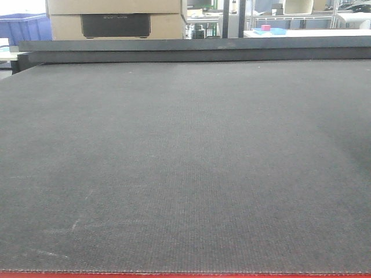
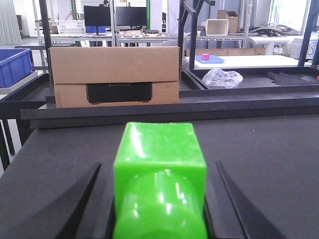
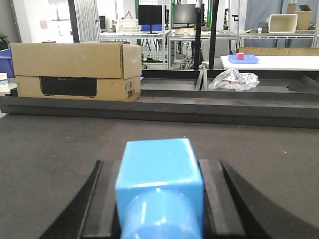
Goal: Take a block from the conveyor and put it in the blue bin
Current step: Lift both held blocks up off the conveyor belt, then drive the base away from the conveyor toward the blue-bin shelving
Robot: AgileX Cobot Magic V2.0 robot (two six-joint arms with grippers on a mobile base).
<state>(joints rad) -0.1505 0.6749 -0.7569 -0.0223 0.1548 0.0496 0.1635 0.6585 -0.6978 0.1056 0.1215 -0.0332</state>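
Across the front view, the conveyor [image 1: 185, 174] fills nearly everything: dark grey woven belt, bare of blocks in this view, with a strip of red frame [image 1: 185, 275] along the near edge. Left claw [image 2: 157, 167] pinches a glossy green block [image 2: 159, 149] between its dark fingers [image 2: 75, 209], held low over the belt; the lower part of the block runs out of view. Right claw [image 3: 159, 164] likewise pinches a blue block [image 3: 159, 172], pads [image 3: 209, 199] pressed against both sides, also above the belt. Beyond the far rail sits a cardboard box [image 2: 114, 74] with a black panel on its front. Blue bin [image 2: 12, 64] stands far left, past the belt's end, well apart from both claws. Crumpled clear plastic bag [image 2: 223, 78] lies in a black tray right of the box. Farther back, a white worktop [image 2: 259, 60] carries a small pink cube [image 2: 205, 58] on a blue tray. Monitors and shelving show in the background.
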